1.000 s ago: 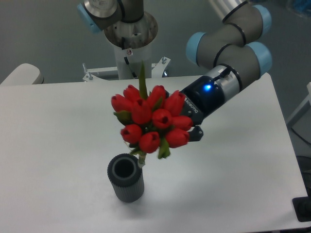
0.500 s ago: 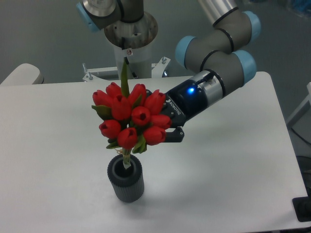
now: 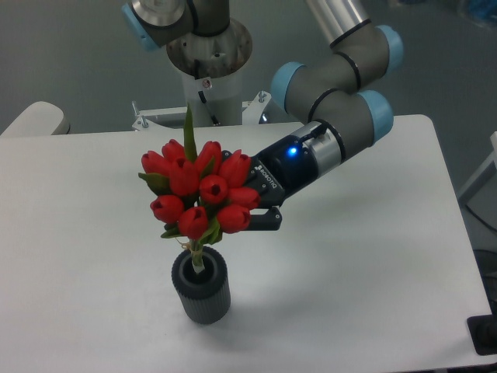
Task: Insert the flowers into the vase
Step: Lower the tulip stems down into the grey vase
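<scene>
The flowers (image 3: 196, 189), a bunch of red tulip buds with green leaves, hang directly over the vase (image 3: 201, 288), a small dark grey ribbed cylinder near the table's front. Their stem ends reach down into the vase's round opening. My gripper (image 3: 250, 214) comes in from the right behind the blooms and is shut on the flowers' stems. The buds hide most of its fingers.
The arm's base (image 3: 208, 54) stands at the back middle of the white table (image 3: 373, 256). A pale rounded object (image 3: 35, 118) sits off the table's back left corner. The table's right edge runs close to the arm's elbow.
The gripper moved the flowers left and down, from beside the vase to right above it. The stem tips went from outside the rim to inside the opening.
</scene>
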You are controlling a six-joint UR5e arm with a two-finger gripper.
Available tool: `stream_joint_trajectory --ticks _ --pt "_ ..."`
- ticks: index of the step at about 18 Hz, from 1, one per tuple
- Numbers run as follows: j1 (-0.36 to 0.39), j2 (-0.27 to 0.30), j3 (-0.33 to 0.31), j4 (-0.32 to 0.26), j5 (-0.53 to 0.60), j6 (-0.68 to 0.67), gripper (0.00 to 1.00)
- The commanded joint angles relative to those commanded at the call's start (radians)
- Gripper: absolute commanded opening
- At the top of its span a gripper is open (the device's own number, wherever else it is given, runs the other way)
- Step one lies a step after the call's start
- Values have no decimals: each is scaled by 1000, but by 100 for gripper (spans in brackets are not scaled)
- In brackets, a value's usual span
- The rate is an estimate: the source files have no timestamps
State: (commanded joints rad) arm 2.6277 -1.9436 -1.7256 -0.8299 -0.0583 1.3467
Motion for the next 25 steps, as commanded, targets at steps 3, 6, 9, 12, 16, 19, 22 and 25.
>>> stream_joint_trajectory --ticks 3,6,9,12,16,19,22,25 --pt "0 0 -32 0 0 26 22" --pt "2 -14 -58 -2 0 66 22" --pt "2 -37 -65 -2 0 97 22" --pt "2 -63 -71 -2 0 130 22" --pt "3 -72 -94 0 3 134 22" --pt "3 -86 -98 6 6 160 22" --pt "3 -101 -95 6 8 176 22" --pt "3 -118 -101 6 9 207 23"
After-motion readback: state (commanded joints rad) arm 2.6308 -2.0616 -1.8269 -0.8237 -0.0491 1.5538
